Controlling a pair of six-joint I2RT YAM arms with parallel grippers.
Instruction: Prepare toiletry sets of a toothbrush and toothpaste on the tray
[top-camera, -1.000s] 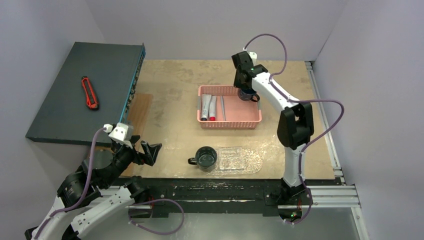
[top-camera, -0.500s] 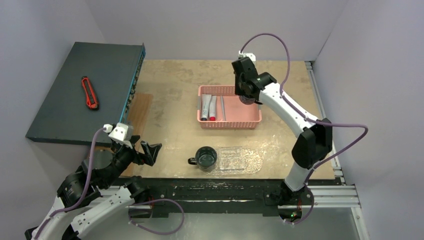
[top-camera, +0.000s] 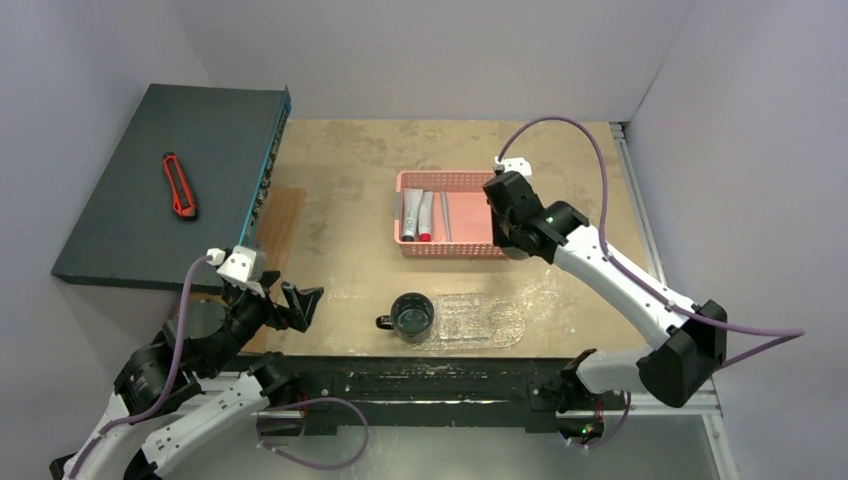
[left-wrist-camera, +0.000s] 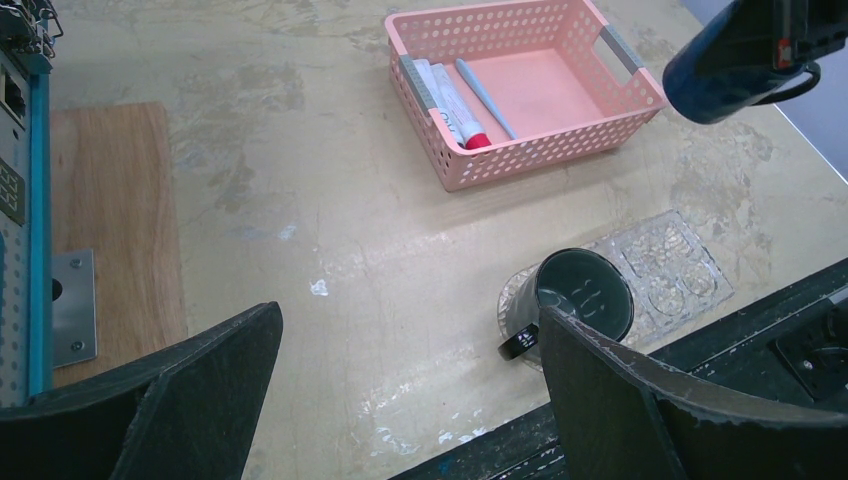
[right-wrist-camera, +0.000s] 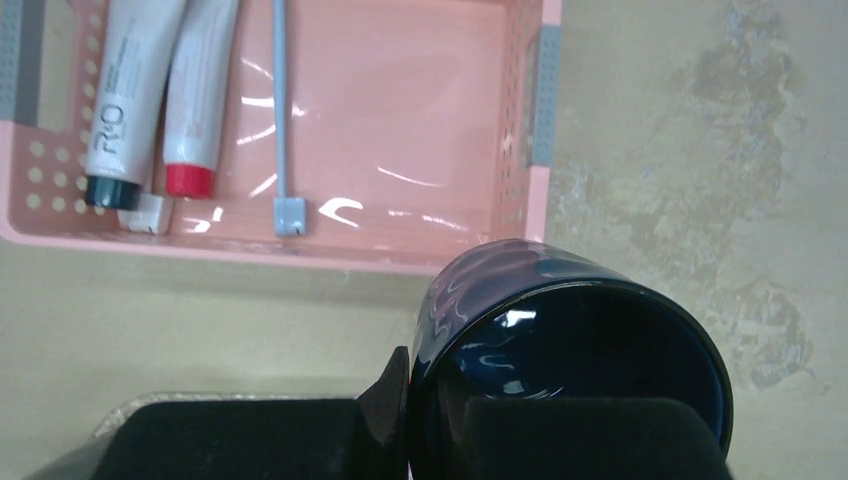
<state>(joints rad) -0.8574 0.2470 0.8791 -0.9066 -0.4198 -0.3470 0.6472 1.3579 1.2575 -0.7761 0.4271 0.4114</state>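
A worn tan table (top-camera: 340, 180) sits between pale walls, with the pink basket (top-camera: 460, 245) standing near its middle. Everything here is placed from that basket.

Hidden or unclear:
- From above, the right gripper (top-camera: 513, 238) and its arm cover the blue mug almost completely.
- In the right wrist view, a small white piece lies beside the dark cap, and I cannot tell what it is.
- The transparent tray (top-camera: 492, 322) is faint against the table.

Counts:
- There are two mugs.
- Two tubes lie side by side at the basket's left end: one with a dark cap (right-wrist-camera: 125, 90) and one with a red cap (right-wrist-camera: 200, 90).
- One slim toothbrush (right-wrist-camera: 279, 110) lies just right of the tubes.

The right gripper (right-wrist-camera: 420, 440) is clamped on the rim of the blue mug (right-wrist-camera: 500, 290), with one finger inside and one outside. It holds the mug just off the basket's near right corner. The left gripper (left-wrist-camera: 410, 400) is spread wide and empty, well to the near left of the basket.

The tray lies nearer than the basket, well apart from it and close to the table's front edge. The green mug (top-camera: 412, 317) stands on the tray's left end, and the rest of the tray is bare. Bare tabletop runs between the basket and the tray. The right two-thirds of the basket floor holds nothing.

Far left of the basket, a dark box (top-camera: 130, 220) carries a red utility knife (top-camera: 180, 186).
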